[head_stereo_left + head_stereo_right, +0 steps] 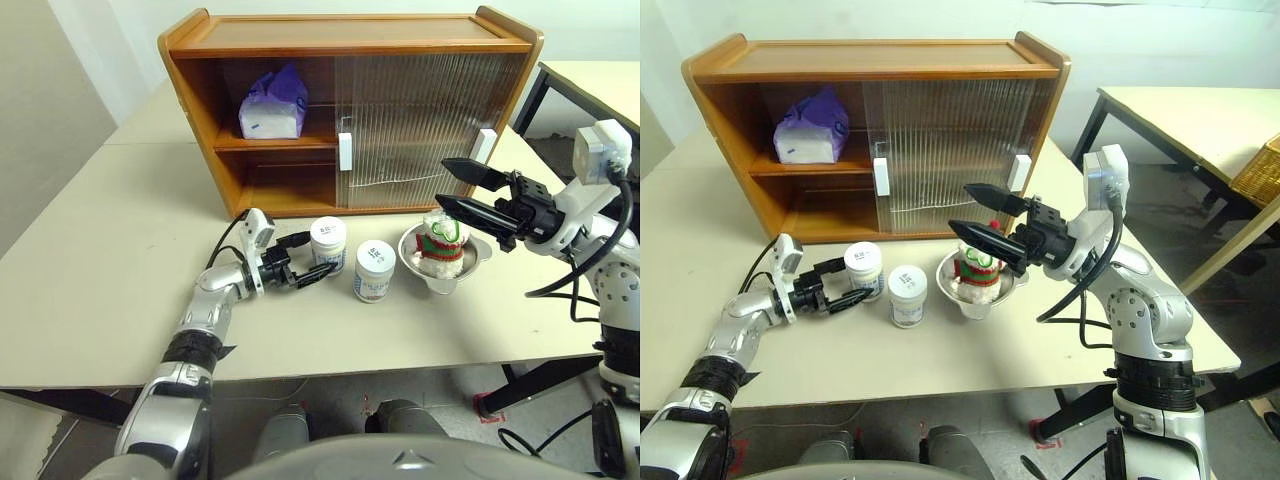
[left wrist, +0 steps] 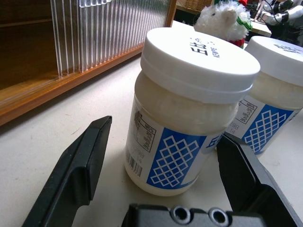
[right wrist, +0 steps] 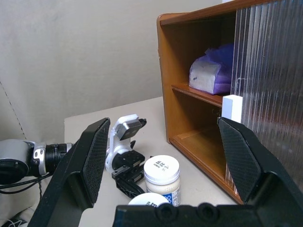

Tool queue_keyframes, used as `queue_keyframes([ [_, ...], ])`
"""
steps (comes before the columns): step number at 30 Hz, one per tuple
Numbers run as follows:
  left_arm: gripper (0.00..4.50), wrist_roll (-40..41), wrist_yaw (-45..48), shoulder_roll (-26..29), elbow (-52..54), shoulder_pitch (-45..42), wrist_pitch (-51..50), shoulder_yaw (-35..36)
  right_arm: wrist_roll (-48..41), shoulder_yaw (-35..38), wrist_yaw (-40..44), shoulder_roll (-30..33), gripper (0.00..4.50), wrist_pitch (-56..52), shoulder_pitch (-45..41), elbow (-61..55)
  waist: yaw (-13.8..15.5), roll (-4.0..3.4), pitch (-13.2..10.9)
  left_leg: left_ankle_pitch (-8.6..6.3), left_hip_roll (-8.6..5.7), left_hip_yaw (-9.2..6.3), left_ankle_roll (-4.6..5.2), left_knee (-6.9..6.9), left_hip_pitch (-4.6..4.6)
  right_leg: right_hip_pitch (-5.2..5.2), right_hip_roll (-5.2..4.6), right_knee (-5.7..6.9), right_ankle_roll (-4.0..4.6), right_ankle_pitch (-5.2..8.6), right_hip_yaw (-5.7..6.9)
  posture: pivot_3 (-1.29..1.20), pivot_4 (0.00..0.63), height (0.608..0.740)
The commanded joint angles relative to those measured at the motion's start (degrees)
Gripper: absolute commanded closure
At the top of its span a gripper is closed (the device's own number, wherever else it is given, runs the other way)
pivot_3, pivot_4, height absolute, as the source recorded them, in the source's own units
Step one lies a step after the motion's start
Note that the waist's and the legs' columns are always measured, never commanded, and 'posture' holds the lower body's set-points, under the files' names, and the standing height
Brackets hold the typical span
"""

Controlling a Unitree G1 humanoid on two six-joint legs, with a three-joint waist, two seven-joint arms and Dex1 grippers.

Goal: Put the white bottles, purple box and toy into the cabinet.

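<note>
Left hand (image 1: 303, 262) sits low on the desk (image 1: 90, 290), fingers spread either side of the nearer jar (image 1: 328, 245), not yet touching. Best to slide in until the jar is centred, then close below the lid. Second jar (image 1: 375, 271) stands just beside; toy (image 1: 441, 243) in a steel bowl (image 1: 412, 253). Right hand (image 1: 470, 193) hovers open, empty. Purple box (image 1: 273, 105) already lies on the cabinet's (image 1: 350, 45) upper shelf.

1. Head views: from above, facing forward and down over the table (image 1: 90, 260).
2. Left wrist view: very close, one white bottle (image 2: 189, 109) between the left gripper (image 2: 163, 158) fingers.
3. Right wrist view: farther back, facing past the right gripper (image 3: 165, 156) toward the cabinet (image 3: 165, 71); same bottle shared.
</note>
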State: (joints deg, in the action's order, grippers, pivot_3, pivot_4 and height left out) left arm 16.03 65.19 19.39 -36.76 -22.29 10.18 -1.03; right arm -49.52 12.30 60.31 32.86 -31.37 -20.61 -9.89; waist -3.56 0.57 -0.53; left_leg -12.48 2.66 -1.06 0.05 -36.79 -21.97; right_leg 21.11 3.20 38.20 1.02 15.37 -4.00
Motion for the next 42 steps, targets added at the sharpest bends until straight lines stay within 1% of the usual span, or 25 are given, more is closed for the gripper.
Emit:
queue_keyframes([
  [1, 0.42, -0.61, 0.14, -0.18, -1.46, -0.72, 0.69, -0.03, -0.33, 0.44, -0.2, 0.43, 0.0, -0.35, 0.4, -0.65, -0.02, 0.0, 0.0, 0.0, -0.02, 0.0, 0.0, 0.0, 0.0, 0.0, -0.01, 0.0, -0.01, 0.0, -0.01, -0.13, 0.0, 0.74],
  [2, 0.62, -0.6, 0.17, -0.19, -1.6, -0.75, 0.72, 0.05, -0.33, 0.42, -0.26, 0.39, 0.0, -0.34, 0.41, -0.7, -0.03, 0.0, 0.0, 0.0, -0.04, 0.0, 0.0, 0.0, 0.0, 0.0, -0.02, 0.0, -0.02, 0.0, -0.01, -0.14, 0.0, 0.74],
  [4, 1.23, -0.59, 0.18, -0.23, -1.86, -0.81, 0.8, 0.2, -0.37, 0.39, -0.34, 0.33, 0.0, -0.35, 0.38, -0.76, -0.08, 0.0, 0.0, 0.0, -0.07, 0.0, 0.0, -0.01, 0.0, 0.0, -0.03, -0.01, -0.03, 0.0, -0.01, -0.14, 0.0, 0.74],
  [5, 1.44, -0.57, 0.14, -0.29, -2.0, -0.85, 0.84, 0.27, -0.36, 0.38, -0.35, 0.31, 0.0, -0.32, 0.36, -0.75, -0.1, 0.0, 0.0, 0.0, -0.08, -0.01, 0.01, -0.01, 0.0, -0.01, -0.03, -0.01, -0.03, 0.0, -0.01, -0.14, 0.0, 0.74],
  [15, 1.45, 0.32, -0.78, -0.84, -1.85, -0.44, 1.04, 1.26, -0.32, 0.19, -0.31, 0.12, 0.0, -0.18, 0.29, -0.69, -0.15, 0.0, 0.0, 0.01, -0.16, -0.05, 0.02, -0.01, 0.03, -0.04, -0.04, 0.0, -0.03, 0.0, -0.01, -0.13, 0.0, 0.74],
  [24, 1.45, 4.65, -5.49, -1.6, 2.7, -2.05, -2.67, 6.03, -0.11, -0.12, -0.03, -0.05, 0.0, -0.07, -0.06, -0.19, -0.26, -0.01, 0.0, 0.0, -0.21, -0.05, 0.03, 0.0, -0.04, 0.0, -0.04, -0.02, -0.08, 0.04, 0.02, -0.13, 0.0, 0.74],
  [29, 1.45, 5.61, -9.85, -1.61, 4.49, -2.96, -4.79, 8.13, 0.1, -0.43, 0.17, -0.33, 0.0, 0.05, -0.43, 0.26, -0.27, -0.01, 0.0, -0.02, -0.29, -0.03, 0.08, 0.0, -0.07, 0.01, -0.04, -0.05, -0.14, 0.05, 0.12, -0.13, 0.0, 0.74],
  [32, 1.45, 5.38, -10.88, -1.65, 5.05, -3.04, -5.23, 8.27, 0.2, -0.5, 0.27, -0.43, 0.0, 0.08, -0.5, 0.38, -0.27, -0.01, 0.0, -0.03, -0.32, 0.0, 0.09, -0.01, -0.06, 0.01, -0.04, -0.06, -0.19, 0.04, 0.15, -0.13, 0.0, 0.74],
  [42, 1.45, 3.96, -18.53, -2.18, 0.67, -6.75, -4.89, 9.5, 0.12, -0.44, 0.18, -0.76, 0.0, 0.01, -0.02, -0.14, -0.1, 0.0, 0.0, -0.02, -0.33, 0.01, 0.1, -0.04, -0.04, -0.01, -0.04, -0.06, -0.27, -0.01, 0.13, -0.12, 0.0, 0.74],
])
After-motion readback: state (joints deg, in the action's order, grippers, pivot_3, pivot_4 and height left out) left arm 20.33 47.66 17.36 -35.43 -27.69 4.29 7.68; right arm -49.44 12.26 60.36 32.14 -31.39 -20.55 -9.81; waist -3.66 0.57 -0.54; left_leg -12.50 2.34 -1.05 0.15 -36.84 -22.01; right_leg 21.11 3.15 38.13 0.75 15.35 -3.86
